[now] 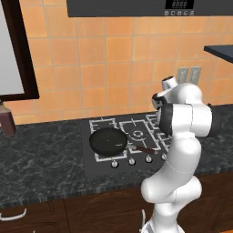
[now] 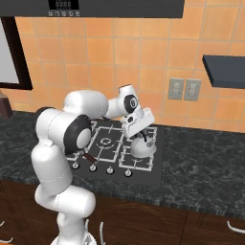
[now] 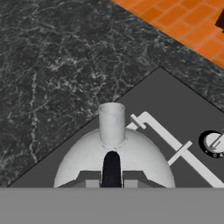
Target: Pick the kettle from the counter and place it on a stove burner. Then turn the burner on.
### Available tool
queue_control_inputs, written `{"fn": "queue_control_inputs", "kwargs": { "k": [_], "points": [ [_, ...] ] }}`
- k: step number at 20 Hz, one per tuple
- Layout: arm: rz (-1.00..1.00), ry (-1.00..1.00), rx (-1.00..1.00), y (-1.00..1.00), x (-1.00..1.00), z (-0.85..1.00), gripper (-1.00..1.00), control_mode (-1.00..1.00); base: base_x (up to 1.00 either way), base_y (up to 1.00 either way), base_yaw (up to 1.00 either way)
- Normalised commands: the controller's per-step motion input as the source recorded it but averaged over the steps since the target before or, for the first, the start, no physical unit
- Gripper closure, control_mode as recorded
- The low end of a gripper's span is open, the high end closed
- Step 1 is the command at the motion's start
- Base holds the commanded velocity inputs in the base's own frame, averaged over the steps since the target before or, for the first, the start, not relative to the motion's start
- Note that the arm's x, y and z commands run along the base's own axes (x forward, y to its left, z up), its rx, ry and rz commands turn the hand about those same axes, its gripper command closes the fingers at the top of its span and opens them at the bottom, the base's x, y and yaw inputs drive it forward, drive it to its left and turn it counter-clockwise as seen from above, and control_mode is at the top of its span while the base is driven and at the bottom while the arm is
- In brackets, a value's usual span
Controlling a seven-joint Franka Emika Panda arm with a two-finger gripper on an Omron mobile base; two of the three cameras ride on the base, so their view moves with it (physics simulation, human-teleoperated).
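Note:
The silvery-white kettle [image 2: 143, 148] stands on the front right stove burner [image 2: 136, 162] of the black cooktop, at the arm's right. My gripper [image 2: 142, 138] reaches down onto its top. In the hand view the dome of the kettle [image 3: 83, 162] lies right below me, spout pointing away. Its black handle [image 3: 111, 168] runs between my two fingertips [image 3: 92, 183], which sit close against it: shut on the handle. Light-grey grate bars [image 3: 166, 135] run past the kettle. I cannot tell whether its base rests on the grate or hangs just above it.
A round black frying pan [image 1: 108, 140] covers the front left burner, handle pointing right. A row of knobs [image 1: 132, 161] lines the cooktop's front edge. A brown bottle [image 1: 7, 119] stands far left on the dark counter [image 1: 41, 159]. Wall outlets [image 2: 184, 89] sit behind.

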Motion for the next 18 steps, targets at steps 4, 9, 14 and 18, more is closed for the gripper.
{"fn": "queue_control_inputs", "kwargs": {
  "k": [4,9,14,18],
  "points": [
    [0.0,-0.08,0.02,0.0,-0.02,0.21,1.0,-1.0,0.0,0.0,0.0],
    [0.0,-0.03,0.05,-0.01,0.0,0.06,1.0,-1.0,0.0,0.0,0.0],
    [0.0,0.0,0.01,0.08,-0.02,0.0,1.0,-1.0,0.0,0.0,0.0],
    [0.0,0.0,0.04,0.12,0.0,-0.01,1.0,-1.0,0.0,0.0,0.0]
  ]
}}
